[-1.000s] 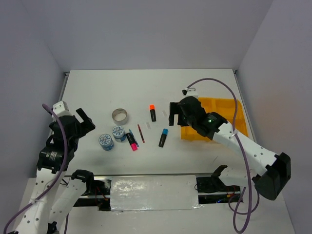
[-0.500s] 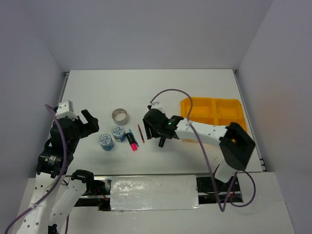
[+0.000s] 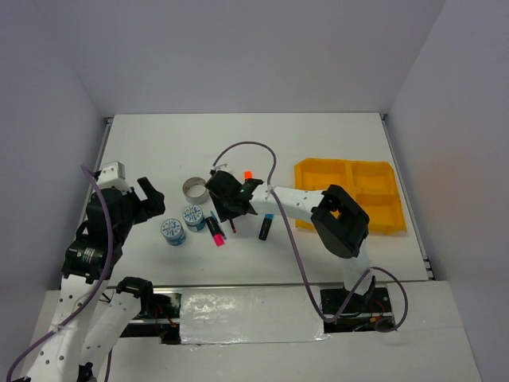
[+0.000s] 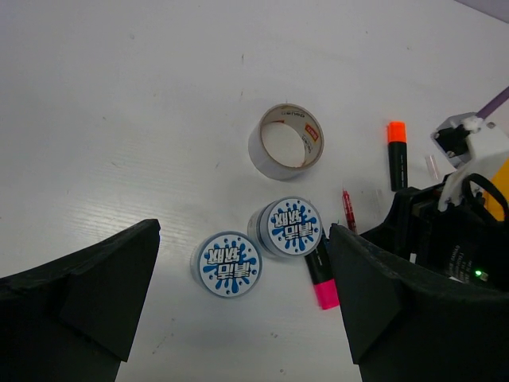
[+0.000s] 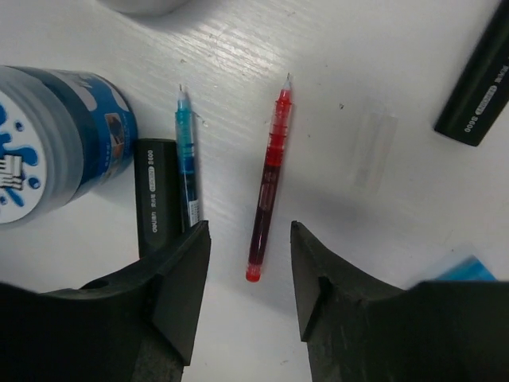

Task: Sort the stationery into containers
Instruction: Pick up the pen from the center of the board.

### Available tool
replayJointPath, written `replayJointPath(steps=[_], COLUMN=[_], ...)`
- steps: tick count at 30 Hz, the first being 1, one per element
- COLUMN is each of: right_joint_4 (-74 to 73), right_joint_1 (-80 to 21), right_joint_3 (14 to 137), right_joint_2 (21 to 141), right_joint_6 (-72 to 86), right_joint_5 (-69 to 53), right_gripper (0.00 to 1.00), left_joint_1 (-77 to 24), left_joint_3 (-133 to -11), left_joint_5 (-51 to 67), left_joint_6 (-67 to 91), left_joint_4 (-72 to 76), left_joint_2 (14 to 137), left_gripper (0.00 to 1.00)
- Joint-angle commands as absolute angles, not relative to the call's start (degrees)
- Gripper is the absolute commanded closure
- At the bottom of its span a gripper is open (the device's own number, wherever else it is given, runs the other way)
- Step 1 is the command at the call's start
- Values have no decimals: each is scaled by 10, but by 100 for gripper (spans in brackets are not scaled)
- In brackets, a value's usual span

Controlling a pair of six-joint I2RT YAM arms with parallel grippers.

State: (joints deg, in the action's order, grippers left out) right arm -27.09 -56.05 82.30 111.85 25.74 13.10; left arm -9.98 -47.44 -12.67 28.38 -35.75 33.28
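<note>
— Red pen (image 5: 267, 187): where does it lie?
— On the white table (image 3: 159, 151), left of the middle, running roughly near to far. A blue pen (image 5: 188, 159) lies just to its left. Beside that are a pink-capped black highlighter (image 4: 322, 280) and two blue-and-white round tubs (image 4: 288, 226). A grey tape ring (image 4: 286, 146) sits a little farther back. An orange-capped highlighter (image 4: 397, 155) and a blue-capped highlighter (image 3: 266, 226) lie to the right.
— What are the grippers doing?
— The right gripper (image 5: 248, 255) hangs directly over one end of the red pen. Its jaws are part-way apart, one finger on each side of the barrel, with a gap showing on both sides. It grasps nothing yet. The left gripper (image 4: 243, 229) hangs to the left of the tubs, spread wide and holding nothing.
— How would the pen handle?
— It is probably very light, thin, stiff and smooth, so it may roll or swivel if pinched at its very end. A hold squarely across the barrel, nearer its middle, looks steadier. The blue pen is close enough that a finger might nudge it.
— And the container?
— A yellow-orange tray (image 3: 370, 179) with four compartments stands at the right, well apart from the pens. The compartments in view hold nothing, and the right arm hides part of the near-left one
</note>
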Motion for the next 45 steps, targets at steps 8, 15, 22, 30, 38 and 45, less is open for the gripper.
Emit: replayJointPath(steps=[8, 15, 22, 30, 38, 45], right_joint_4=[-325, -330, -313, -283, -315, -382], right_joint_1=[-567, -567, -548, -543, -521, -397], right_joint_3=[886, 889, 858, 799, 689, 563], right_joint_2=[1184, 1215, 1216, 1089, 830, 572], right_joint_6=[243, 242, 252, 269, 275, 275], right_joint_5=[152, 140, 87, 94, 171, 202], right_gripper=[58, 67, 95, 100, 100, 100], left_joint_1=[-98, -98, -98, -101, -226, -378], left_joint_3=[-473, -472, -473, -474, -586, -610], left_joint_5=[-112, -109, -112, -49, -104, -190], left_joint_6=[268, 267, 269, 249, 352, 506], left_joint_4=[-333, -333, -334, -309, -309, -227], left_joint_2=[333, 333, 334, 351, 491, 661], left_gripper=[1, 1, 1, 1, 1, 1])
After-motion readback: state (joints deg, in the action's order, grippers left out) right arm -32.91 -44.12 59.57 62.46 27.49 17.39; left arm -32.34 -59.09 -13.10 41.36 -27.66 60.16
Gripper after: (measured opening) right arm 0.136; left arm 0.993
